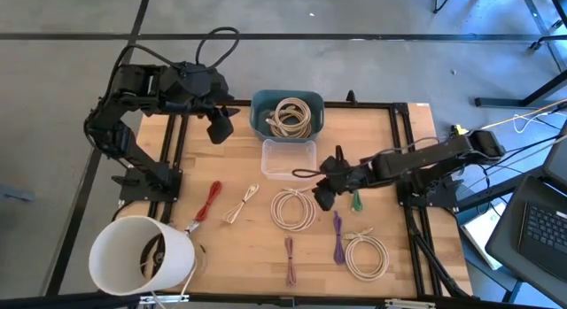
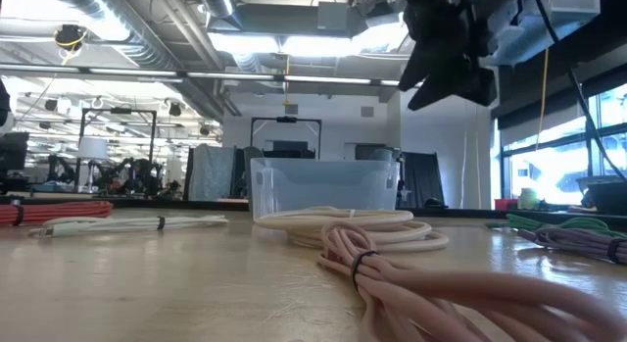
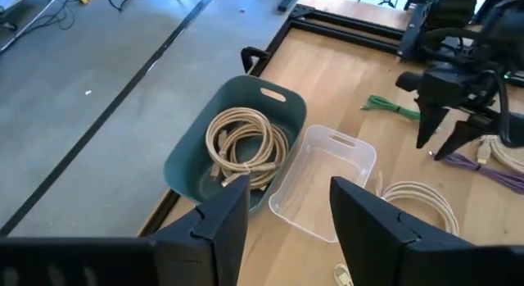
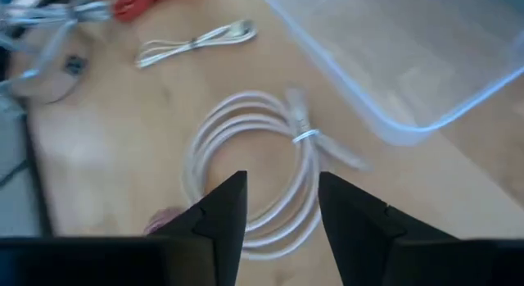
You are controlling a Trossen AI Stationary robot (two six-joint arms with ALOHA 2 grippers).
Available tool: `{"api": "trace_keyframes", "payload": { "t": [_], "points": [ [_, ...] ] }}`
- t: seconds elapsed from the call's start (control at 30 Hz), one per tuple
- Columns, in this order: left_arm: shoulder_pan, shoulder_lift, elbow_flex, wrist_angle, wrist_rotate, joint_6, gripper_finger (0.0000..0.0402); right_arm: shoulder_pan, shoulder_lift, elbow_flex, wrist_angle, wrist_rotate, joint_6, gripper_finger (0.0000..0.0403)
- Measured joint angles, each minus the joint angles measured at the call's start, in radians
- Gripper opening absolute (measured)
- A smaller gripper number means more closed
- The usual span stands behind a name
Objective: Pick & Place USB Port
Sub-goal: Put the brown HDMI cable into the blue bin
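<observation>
Several bundled cables lie on the wooden table. A white coiled cable [image 1: 292,208] [image 4: 254,175] lies flat near the table's middle, tied by a small band. My right gripper [image 1: 324,196] [image 4: 282,216] hovers open just above that coil, touching nothing, and shows high up in the low view [image 2: 449,82]. My left gripper [image 1: 219,126] [image 3: 291,216] waits open in the air by the far-left side, beside the teal bin [image 1: 259,123] [image 3: 184,167]. A beige coiled cable [image 1: 289,115] [image 3: 241,147] lies in that bin. The clear plastic tub [image 1: 288,173] [image 3: 360,159] stands next to the bin.
Other cables lie around: red [image 1: 209,203], small white [image 1: 241,204], pink [image 1: 290,260], purple [image 1: 337,237], green [image 1: 357,201] and another white coil [image 1: 366,255]. A white bucket [image 1: 115,256] stands at the near-left corner. Black rails frame the table's sides.
</observation>
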Motion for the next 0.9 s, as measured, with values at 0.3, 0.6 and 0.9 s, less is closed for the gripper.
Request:
{"api": "trace_keyframes", "payload": {
  "t": [0.3, 0.6, 0.9],
  "points": [
    [0.000, 0.000, 0.000, -0.016, -0.006, 0.096, 0.0157, 0.011, 0.197, 0.061, 0.011, -0.045, 0.023, 0.0126],
    [0.000, 0.000, 0.000, -0.016, 0.000, 0.158, 0.0157, 0.011, 0.379, 0.182, 0.002, -0.077, 0.001, 0.0126],
    [0.000, 0.000, 0.000, -0.016, -0.003, 0.164, 0.0155, 0.011, 0.501, 0.198, -0.032, -0.077, -0.034, 0.0126]
  ]
}}
